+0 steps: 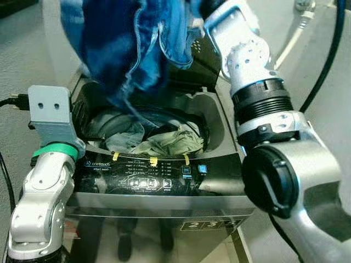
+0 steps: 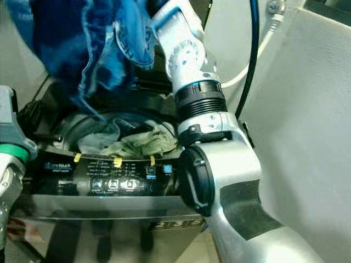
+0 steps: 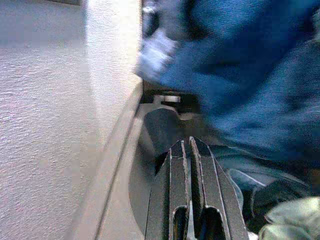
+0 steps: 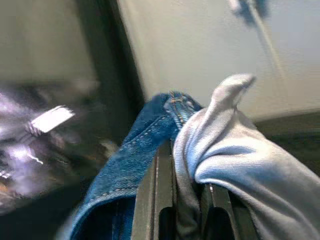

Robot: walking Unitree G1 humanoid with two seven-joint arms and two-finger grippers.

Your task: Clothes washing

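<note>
- Right gripper [image 4: 182,200] jaws grip blue jeans [image 1: 129,44] above the open washing machine [image 1: 219,118].
- Left gripper [image 3: 190,150] jaws closed, empty, beside the tub's clothes [image 1: 164,142].

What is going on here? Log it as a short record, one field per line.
machine: top-loading washer, lid open
in drum: pale green garment and greyish clothes
right gripper: raised over the drum, shut on jeans and a bit of light grey cloth
jeans: hanging above the drum, lower end dangling toward it
left gripper: fingers together, holding nothing, at the washer's left rim
panel: control panel at the front, three yellow tape tabs
stage: jeans not yet in the drum
</note>
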